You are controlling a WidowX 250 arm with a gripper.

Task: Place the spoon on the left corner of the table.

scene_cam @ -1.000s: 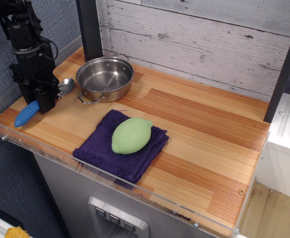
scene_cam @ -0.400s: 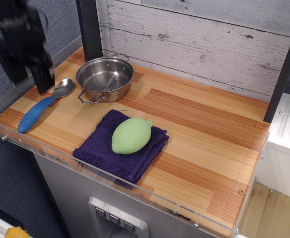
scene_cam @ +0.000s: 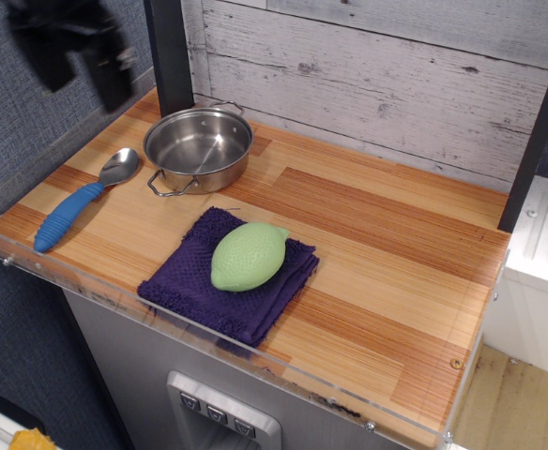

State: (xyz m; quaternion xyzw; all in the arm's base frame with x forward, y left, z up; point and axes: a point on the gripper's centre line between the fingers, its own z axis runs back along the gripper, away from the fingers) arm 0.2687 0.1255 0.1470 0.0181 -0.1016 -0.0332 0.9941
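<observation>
Spoon (scene_cam: 77, 202) lies on table (scene_cam: 368, 253) near left corner.

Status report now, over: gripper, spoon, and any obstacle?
Gripper raised, blurred, jaw state unclear. Spoon flat on table at left corner, free of the gripper. Pot beside spoon bowl, nothing blocking.

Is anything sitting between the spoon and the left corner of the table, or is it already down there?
Nothing visible blocks it. The spoon already lies flat on the table at the left corner, handle toward the acrylic rim, bowl near the pot. The gripper is raised above, blurred, holding nothing.
</observation>
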